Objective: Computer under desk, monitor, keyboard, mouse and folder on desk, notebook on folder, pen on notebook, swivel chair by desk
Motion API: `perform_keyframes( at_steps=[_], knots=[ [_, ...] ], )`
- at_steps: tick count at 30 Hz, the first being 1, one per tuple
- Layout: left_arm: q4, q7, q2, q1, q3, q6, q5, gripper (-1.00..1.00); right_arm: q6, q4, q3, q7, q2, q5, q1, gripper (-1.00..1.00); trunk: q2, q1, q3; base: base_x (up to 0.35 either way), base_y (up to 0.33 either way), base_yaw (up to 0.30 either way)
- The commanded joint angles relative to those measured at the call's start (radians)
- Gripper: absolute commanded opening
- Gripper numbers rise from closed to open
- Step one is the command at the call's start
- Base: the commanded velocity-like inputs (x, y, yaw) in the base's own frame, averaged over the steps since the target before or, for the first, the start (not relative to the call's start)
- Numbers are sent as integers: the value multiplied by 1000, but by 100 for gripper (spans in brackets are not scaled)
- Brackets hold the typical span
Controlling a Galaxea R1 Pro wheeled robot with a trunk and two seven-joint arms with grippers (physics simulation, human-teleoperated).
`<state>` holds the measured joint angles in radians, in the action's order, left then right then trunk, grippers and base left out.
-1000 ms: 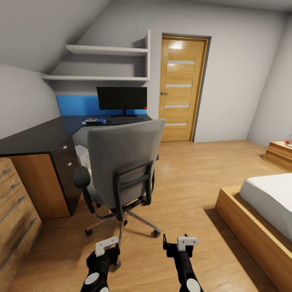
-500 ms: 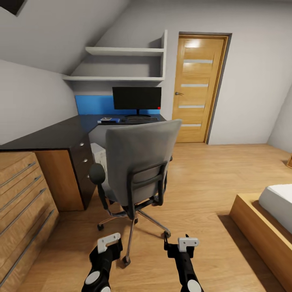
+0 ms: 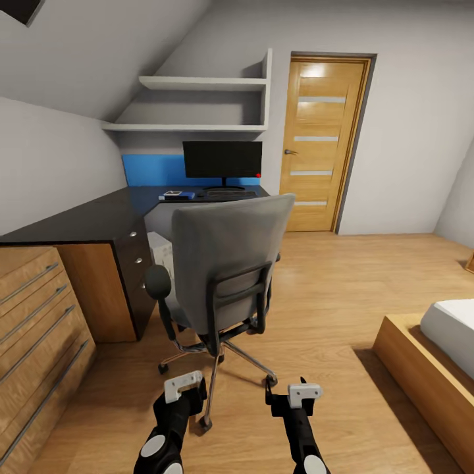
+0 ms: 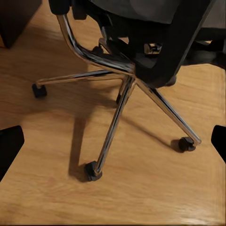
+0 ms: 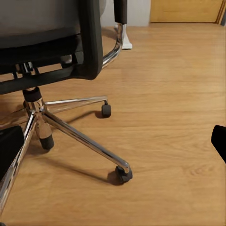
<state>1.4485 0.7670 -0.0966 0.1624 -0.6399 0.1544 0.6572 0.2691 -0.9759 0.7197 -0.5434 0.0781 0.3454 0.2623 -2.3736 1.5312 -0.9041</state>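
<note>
The grey upholstered swivel chair [image 3: 224, 263] with chrome star base stands at the glossy black worktop [image 3: 99, 217], its back toward the robot. On the worktop beyond the chair sit the wide black monitor [image 3: 222, 160], dark keyboard [image 3: 229, 195] and blue folder [image 3: 178, 195]. Both the left claw [image 3: 186, 387] and the right claw [image 3: 295, 396] hang released, holding nothing, behind the chair's base.

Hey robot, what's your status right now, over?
Left gripper and right gripper both open, holding nothing. Swivel chair directly ahead, back toward me. Chair stands between me and the desk.
</note>
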Motion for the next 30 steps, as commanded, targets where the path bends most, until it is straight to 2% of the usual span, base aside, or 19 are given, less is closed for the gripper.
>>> perform_keyframes(
  at_steps=[1, 8, 17, 30],
  knots=[
    [-1, 7, -1, 1, -4, 5, 3, 100, 7, 0, 6, -5, 1, 10, 1, 100, 0, 0, -1, 0, -54, 0],
    [-29, 8, 0, 1, -10, 4, -2, 100, 7, 0, 6, -8, 1, 9, 1, 100, 0, 0, -1, 0, -185, 0],
    [-31, 8, -1, 1, -10, 3, -3, 100, 7, 1, 9, -9, -1, 9, 1, 100, 0, 0, -1, 9, -57, 0],
    [-31, 8, -2, 1, -10, 1, -4, 100, 7, 7, 10, -8, -1, 9, 1, 100, 0, 0, -1, 158, -178, 0]
  ],
)
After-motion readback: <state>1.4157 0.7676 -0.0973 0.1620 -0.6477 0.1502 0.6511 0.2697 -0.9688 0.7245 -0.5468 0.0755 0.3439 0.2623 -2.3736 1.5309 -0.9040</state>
